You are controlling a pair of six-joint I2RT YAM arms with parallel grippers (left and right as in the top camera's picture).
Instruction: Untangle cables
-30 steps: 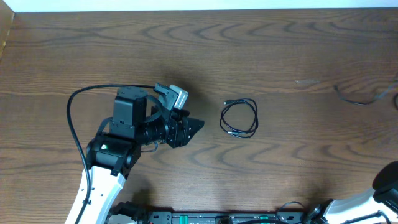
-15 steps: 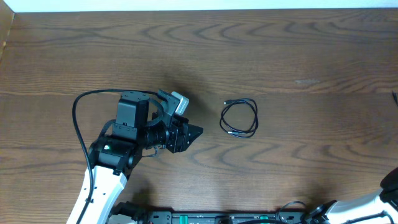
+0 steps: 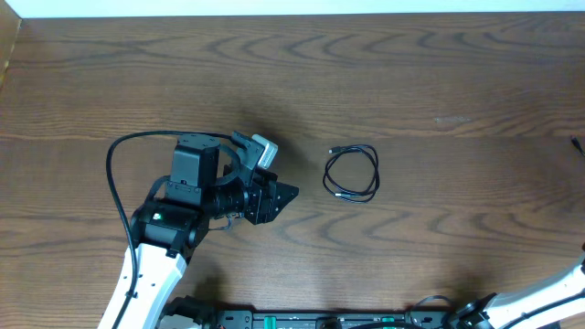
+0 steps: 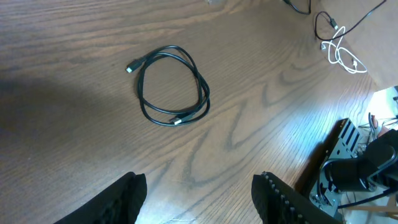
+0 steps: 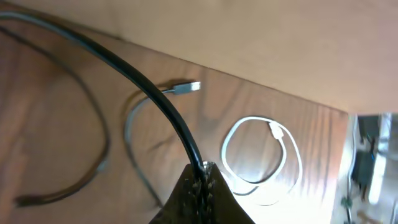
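Note:
A black cable lies in a loose coil on the wooden table, right of my left gripper. The left wrist view shows that coil ahead of the left gripper, which stands open and empty. Far off to the right, a white cable and another black cable lie together. My right gripper is shut on a black cable that runs up and left from the jaws. Below it are a white cable in a loop and a dark cable with a plug. The right gripper is outside the overhead view.
The table's right edge shows in the left wrist view, with the right arm's base hardware beyond it. A short end of cable peeks in at the right edge of the overhead view. The left arm's own thick black cable loops at the left.
The black cable at the far right has been dragged almost out of the overhead view, and the right arm has drawn back. The left arm shifted slightly and then held still.

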